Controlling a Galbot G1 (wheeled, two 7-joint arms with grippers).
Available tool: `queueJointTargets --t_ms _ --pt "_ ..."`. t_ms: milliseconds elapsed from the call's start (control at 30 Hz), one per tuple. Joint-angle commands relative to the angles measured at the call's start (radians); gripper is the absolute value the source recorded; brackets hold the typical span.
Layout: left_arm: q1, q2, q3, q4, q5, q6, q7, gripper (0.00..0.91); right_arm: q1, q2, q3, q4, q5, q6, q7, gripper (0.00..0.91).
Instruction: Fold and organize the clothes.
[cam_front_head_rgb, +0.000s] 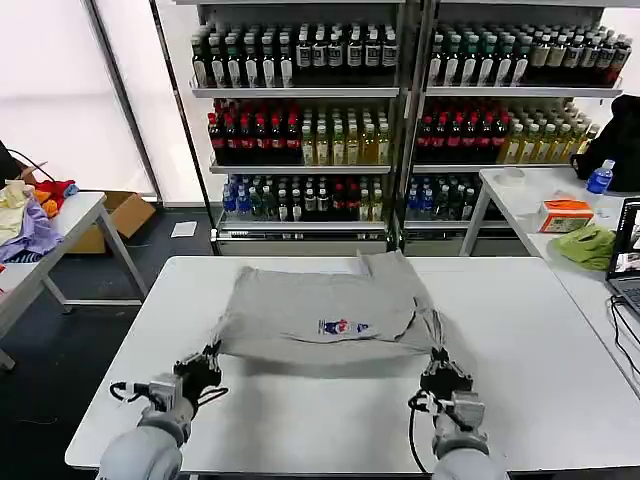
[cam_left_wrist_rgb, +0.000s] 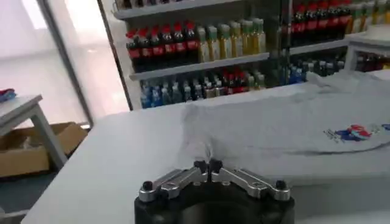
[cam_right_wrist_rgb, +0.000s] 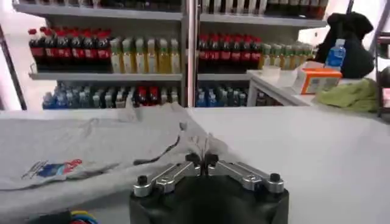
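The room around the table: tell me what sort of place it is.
Probably a robot test lab staged as a shop. Shelves of bottled drinks line the back wall, while plain white tables carry a T-shirt, a laptop and a heap of garments.

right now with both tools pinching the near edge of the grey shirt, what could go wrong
1. The left tool and right tool each pinch only a thin bit of the T-shirt; fabric could slip out mid-fold.
2. The shirt already lies bunched and uneven, so an uneven pull may skew the fold.
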Motion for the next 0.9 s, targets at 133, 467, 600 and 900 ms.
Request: queueJointTargets --t_ms 133,467,600,900 --pt "0.381 0.008 -0.026 -0.251 0.065 -0.014 -0.022 0.01 -0.265 -0.052 0.039 0.102 -0.044 0.044 0.014 0.0" --pt "0.423 -0.029 -0.017 -0.265 0.082 -0.024 -0.017 0.01 -0.277 -0.039 0.019 0.09 -0.078 0.054 0.023 0.202" --pt "0.405 -0.042 -0.014 -0.246 0.081 -0.031 -0.017 0.826 -0.29 -0.029 0.012 0.086 -0.087 0.044 0.023 0.907" --pt "0.352 -0.085 0.011 -0.255 0.052 -0.07 -0.02 0.907 -0.33 -0.01 0.038 0.116 -0.073 0.08 0.057 0.907"
